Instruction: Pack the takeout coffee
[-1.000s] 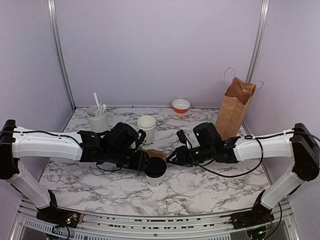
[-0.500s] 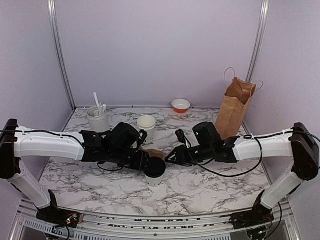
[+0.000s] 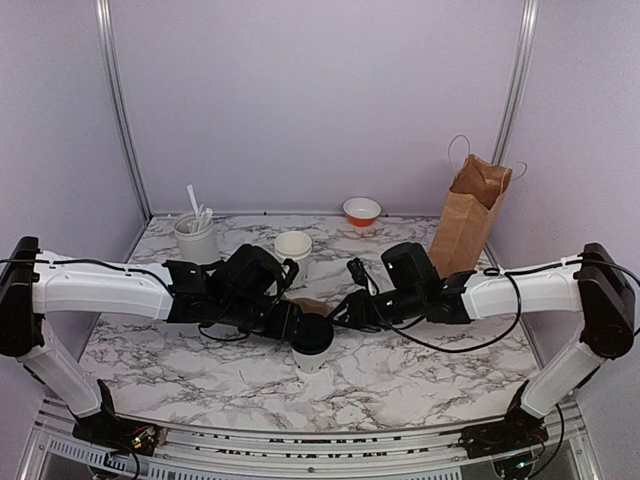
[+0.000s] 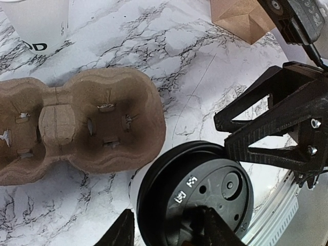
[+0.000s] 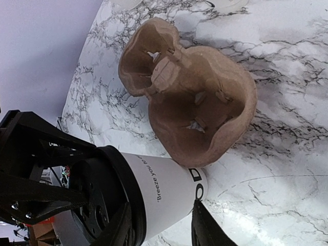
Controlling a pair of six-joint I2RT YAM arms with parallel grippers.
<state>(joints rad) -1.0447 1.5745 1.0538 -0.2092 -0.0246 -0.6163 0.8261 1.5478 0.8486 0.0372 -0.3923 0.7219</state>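
Takeout coffee (image 3: 311,338), the small white paper cup with black plastic lid, stands lower centre on the marbled worktop (image 3: 420,385) beside a brown pulp carrier (image 4: 87,123). Left claw (image 4: 165,220) and right claw (image 5: 163,221) half-spread at it, grip unclear. Probably squashy: pinch gently below the lid.

The counter (image 3: 420,370) is white marble with dark grey veining, and the takeout coffee (image 3: 311,340) near its middle is a white cup with a black lid and small dark lettering down its side. The moulded cup carrier (image 4: 87,128) and the paper bag (image 3: 468,215) at the right back corner are plain brown. At the back edge stand an orange-and-white bowl (image 3: 361,211) and a white utensil holder (image 3: 196,240), with a white cup with dark lettering set further in, behind the carrier.
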